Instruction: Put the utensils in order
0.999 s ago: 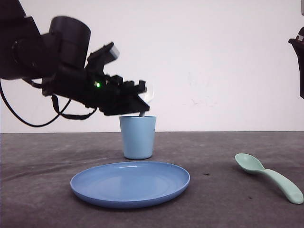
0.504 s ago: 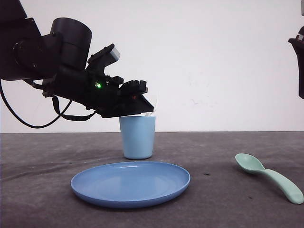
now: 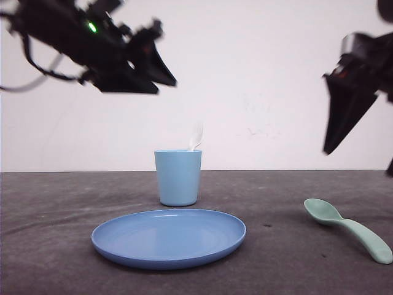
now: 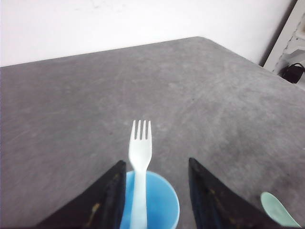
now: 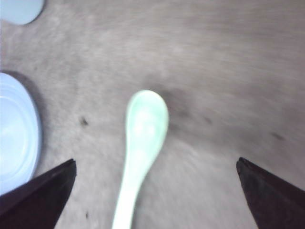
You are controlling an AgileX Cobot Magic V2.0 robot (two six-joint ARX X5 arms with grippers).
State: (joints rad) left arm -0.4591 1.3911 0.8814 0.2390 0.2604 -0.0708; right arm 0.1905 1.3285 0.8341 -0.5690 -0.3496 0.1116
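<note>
From the front I get only the pale top of the fork (image 3: pixel 196 135) poking above the rim of the light blue cup (image 3: pixel 178 177); its lower handle is hidden inside, though my left wrist camera shows it standing in the cup with four tines up. My left gripper (image 3: pixel 161 74) hangs high above and left of the cup, its arm cut off at the frame edge, tilted down toward the cup — fingers (image 4: pixel 107 198) spread apart, holding nothing. My right gripper (image 3: pixel 336 126) is blurred in the front view, high at the right edge, pointing downward; on its wrist camera the fingers (image 5: pixel 40 193) sit wide apart and empty, with the spoon (image 3: pixel 350 229) lying on the grey table (image 3: pixel 49 215) below between them, bowl pointing away, right of the blue plate (image 3: pixel 169 237).
</note>
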